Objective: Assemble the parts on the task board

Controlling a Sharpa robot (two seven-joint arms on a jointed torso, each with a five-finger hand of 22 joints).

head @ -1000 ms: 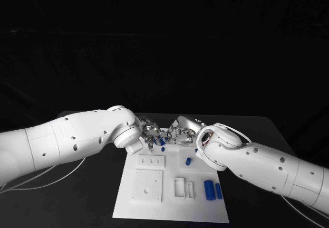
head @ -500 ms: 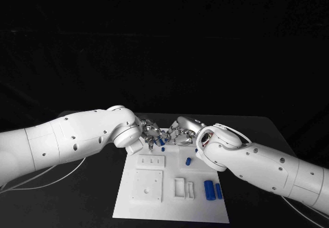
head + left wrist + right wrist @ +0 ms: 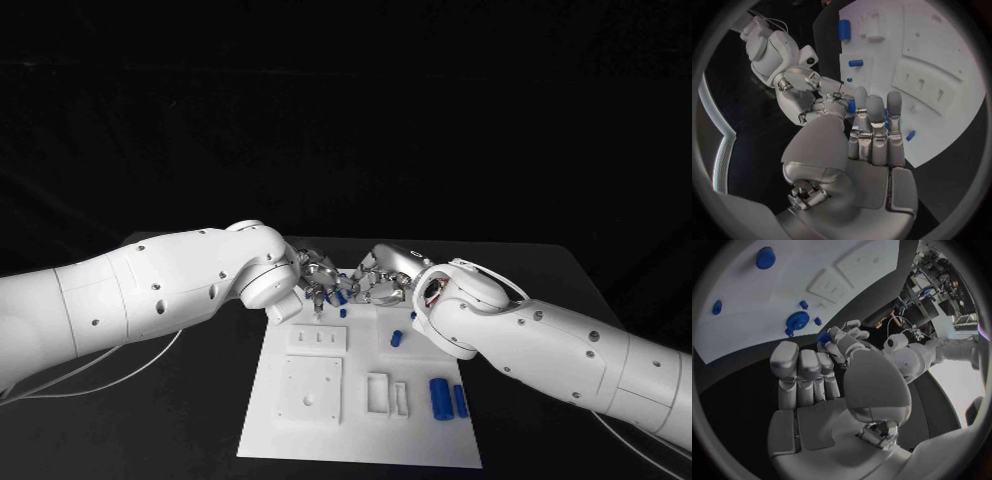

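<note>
The white task board [image 3: 325, 430] lies in the middle of the black table. My left hand [image 3: 315, 277] and my right hand [image 3: 381, 281] meet fingertip to fingertip over its far end. A small blue part [image 3: 336, 296] sits between them; my left hand [image 3: 844, 335] pinches the blue part [image 3: 824, 337]. The fingers of my right hand [image 3: 820, 92] reach up to the same blue part [image 3: 851, 106], but I cannot make out whether they grip it. A blue peg [image 3: 348, 311] stands in the board just below the hands.
Another blue piece [image 3: 395, 339] stands mid-board, and two blue cylinders [image 3: 440, 400] lie side by side near the right front. White raised blocks [image 3: 315, 341] and a flat plate [image 3: 312, 391] occupy the board's left. A cable [image 3: 87, 385] trails left.
</note>
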